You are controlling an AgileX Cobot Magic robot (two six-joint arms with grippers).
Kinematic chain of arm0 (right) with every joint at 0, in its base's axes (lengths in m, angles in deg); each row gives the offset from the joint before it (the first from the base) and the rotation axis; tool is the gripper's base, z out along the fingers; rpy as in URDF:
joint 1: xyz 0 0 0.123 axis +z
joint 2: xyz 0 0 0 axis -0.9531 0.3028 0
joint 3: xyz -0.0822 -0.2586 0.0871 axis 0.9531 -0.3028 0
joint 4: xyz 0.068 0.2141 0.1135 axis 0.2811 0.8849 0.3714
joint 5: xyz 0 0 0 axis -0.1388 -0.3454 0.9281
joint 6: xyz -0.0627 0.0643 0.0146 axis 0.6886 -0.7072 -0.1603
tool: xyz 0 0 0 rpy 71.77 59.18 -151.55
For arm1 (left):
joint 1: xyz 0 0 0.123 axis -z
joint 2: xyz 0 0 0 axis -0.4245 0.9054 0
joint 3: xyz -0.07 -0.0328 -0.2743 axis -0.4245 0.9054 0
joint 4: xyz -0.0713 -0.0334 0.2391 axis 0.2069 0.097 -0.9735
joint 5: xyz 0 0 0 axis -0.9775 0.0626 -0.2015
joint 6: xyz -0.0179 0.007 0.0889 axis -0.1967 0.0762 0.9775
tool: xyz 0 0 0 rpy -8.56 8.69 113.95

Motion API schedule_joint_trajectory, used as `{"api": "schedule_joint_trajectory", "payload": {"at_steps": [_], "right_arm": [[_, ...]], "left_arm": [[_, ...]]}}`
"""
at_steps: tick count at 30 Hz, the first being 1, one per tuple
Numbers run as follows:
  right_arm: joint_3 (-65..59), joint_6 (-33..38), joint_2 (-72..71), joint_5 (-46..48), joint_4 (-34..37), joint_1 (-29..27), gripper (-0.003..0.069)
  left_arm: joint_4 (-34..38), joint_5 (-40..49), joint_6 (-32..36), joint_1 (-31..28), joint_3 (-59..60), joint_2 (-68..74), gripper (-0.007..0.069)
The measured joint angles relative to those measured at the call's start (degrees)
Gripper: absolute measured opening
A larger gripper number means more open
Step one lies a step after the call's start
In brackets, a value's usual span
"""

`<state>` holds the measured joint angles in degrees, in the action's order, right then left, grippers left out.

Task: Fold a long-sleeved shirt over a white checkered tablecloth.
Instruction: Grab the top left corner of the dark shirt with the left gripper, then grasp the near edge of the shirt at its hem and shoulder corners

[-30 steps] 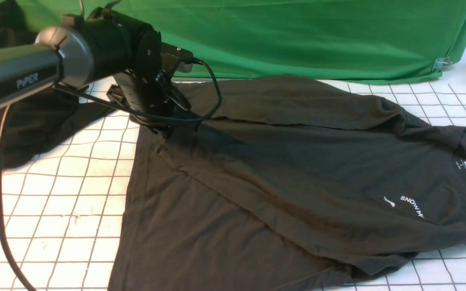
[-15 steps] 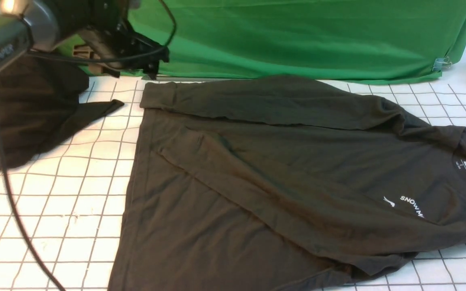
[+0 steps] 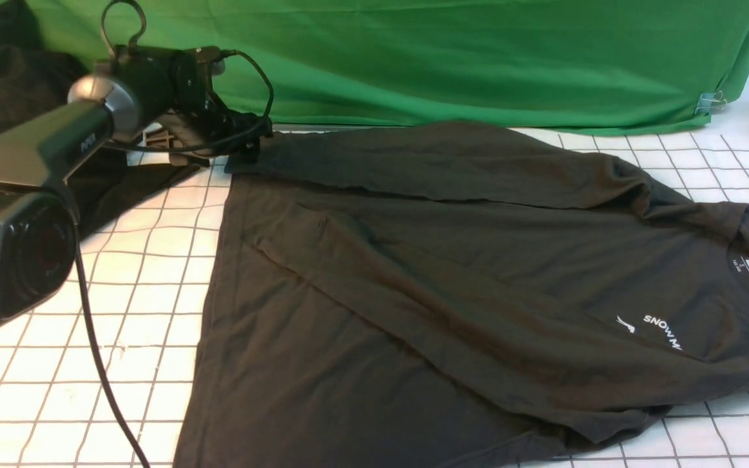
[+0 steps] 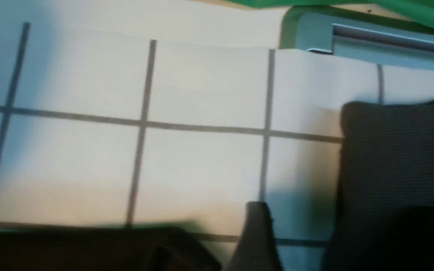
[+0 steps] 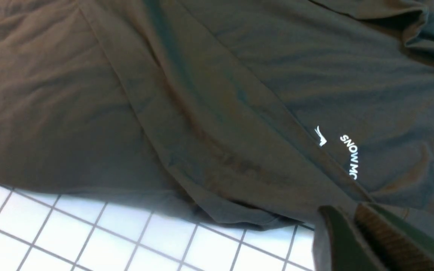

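Jaws spread and empty, the left gripper (image 3: 245, 148) is hovering just beside the far-left corner of the long-sleeved shirt (image 3: 452, 273), whose length is running rightward away from it.

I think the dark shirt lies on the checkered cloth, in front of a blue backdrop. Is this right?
Not quite. The backdrop is green, not blue, as the front view shows. The dark shirt does lie on the checkered cloth.
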<state>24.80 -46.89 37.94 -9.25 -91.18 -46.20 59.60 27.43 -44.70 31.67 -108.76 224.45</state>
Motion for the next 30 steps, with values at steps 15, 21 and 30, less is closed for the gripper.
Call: {"api": "schedule_joint_trajectory", "payload": {"at_steps": [15,21,30], "right_arm": [[0.0,0.0,0.0,0.0,0.0,0.0,0.0071],[0.0,0.0,0.0,-0.5,-0.5,0.0,0.0071],[3.1,-0.2,3.7,2.7,-8.9,0.0,0.0073]], "left_arm": [[4.7,11.6,5.8,0.1,-8.3,0.1,0.0012],[7.3,26.5,11.0,0.7,-18.6,-1.1,0.0012],[14.2,31.9,11.3,6.4,-19.4,-10.9,0.0012]]}}
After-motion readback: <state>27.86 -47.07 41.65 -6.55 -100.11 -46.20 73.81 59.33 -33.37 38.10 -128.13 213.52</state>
